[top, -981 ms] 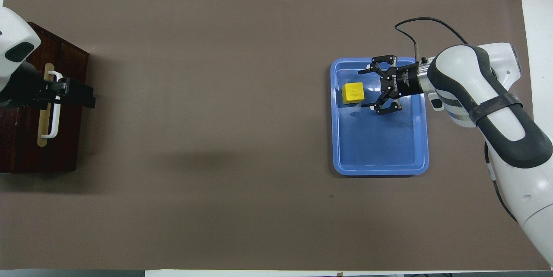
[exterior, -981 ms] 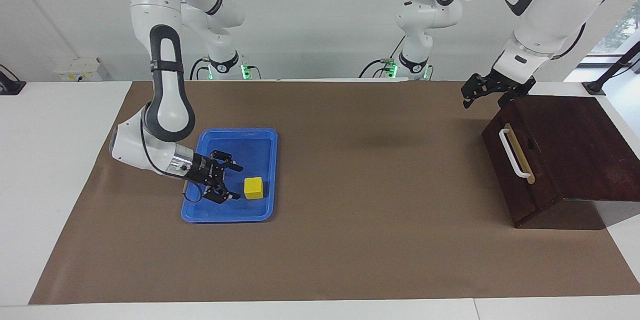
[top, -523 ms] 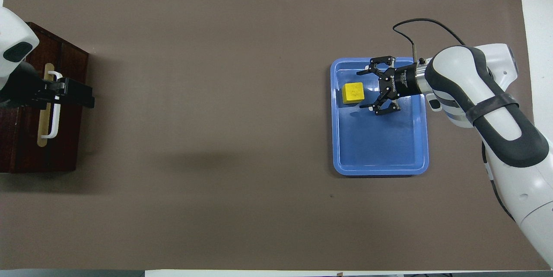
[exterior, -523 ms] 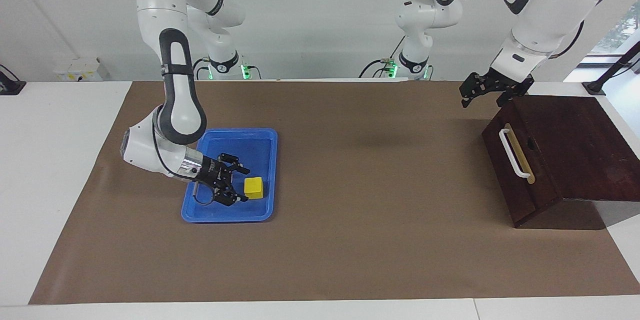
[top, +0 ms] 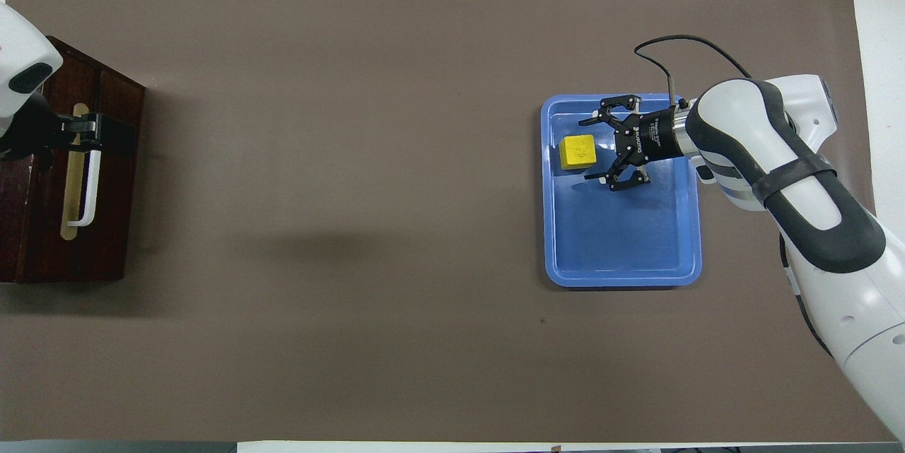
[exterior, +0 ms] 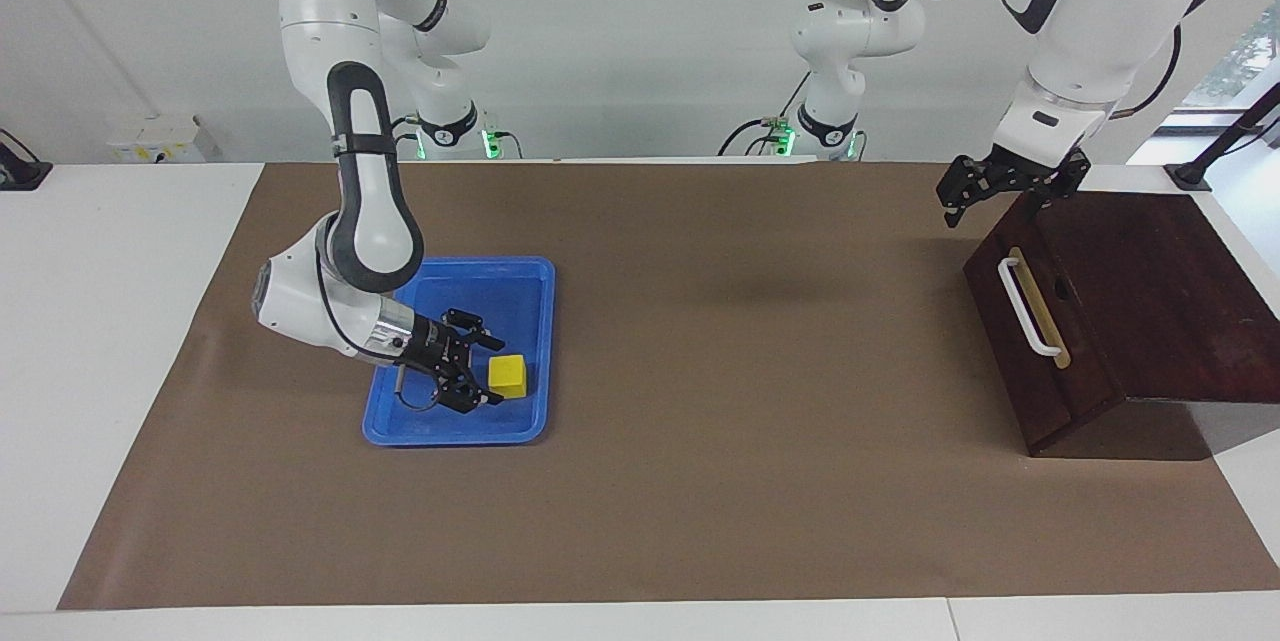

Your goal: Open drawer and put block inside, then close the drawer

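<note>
The yellow block [exterior: 508, 376] [top: 577, 152] lies in a flat blue tray [exterior: 452, 437] [top: 622, 279] toward the right arm's end of the table. My right gripper [exterior: 494, 373] [top: 594, 147] is low in the tray, open, right beside the block, with its fingertips level with the block's nearest edge. The dark wooden drawer [exterior: 1045, 341] [top: 113, 227] is shut in its box at the left arm's end, its white handle [exterior: 1027, 306] [top: 88, 191] facing the table's middle. My left gripper [exterior: 995, 206] [top: 99, 133] hangs open over the box's front top edge, above the handle's end, holding nothing.
A brown mat [exterior: 760, 481] covers the table between the tray and the drawer box. The blue tray's raised rim surrounds the block and the right gripper.
The right gripper has barely moved, still beside the block. The left gripper has shifted slightly, still above the box's front and handle end.
</note>
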You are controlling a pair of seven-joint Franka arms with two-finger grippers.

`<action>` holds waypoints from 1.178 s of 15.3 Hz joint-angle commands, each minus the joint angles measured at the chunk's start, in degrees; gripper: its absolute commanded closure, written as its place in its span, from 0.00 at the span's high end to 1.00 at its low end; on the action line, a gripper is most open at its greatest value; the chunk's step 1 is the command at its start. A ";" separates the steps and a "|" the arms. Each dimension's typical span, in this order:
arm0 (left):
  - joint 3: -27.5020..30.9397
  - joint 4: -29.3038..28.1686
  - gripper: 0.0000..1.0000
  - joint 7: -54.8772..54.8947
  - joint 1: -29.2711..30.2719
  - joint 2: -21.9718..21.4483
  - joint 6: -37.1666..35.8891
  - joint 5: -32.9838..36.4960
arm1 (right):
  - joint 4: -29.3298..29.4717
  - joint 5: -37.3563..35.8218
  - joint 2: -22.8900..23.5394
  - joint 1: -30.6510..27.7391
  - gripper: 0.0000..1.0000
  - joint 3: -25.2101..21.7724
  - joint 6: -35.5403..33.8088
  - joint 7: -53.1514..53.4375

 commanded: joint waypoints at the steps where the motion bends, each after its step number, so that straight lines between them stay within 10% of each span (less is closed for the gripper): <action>1: 0.14 -2.92 1.00 0.63 -0.16 1.55 5.05 5.27 | -0.49 0.20 -0.13 -0.17 1.00 0.28 0.83 -1.71; 5: 0.23 -5.12 1.00 0.63 0.54 5.41 10.32 11.34 | -0.57 0.11 -0.13 -0.08 0.96 0.20 1.10 -1.71; 8: 0.23 -10.29 1.00 0.55 2.38 6.12 17.52 14.16 | -0.66 0.02 -0.22 0.01 0.76 0.20 1.27 -1.71; 11: 0.23 -13.37 1.00 0.63 4.67 7.09 22.88 16.45 | -0.93 0.11 -0.31 0.88 0.00 0.11 1.53 -0.75; 18: 0.23 -16.63 1.00 0.63 5.55 7.18 26.24 17.86 | -0.31 0.11 -0.31 1.68 0.00 0.02 2.77 2.15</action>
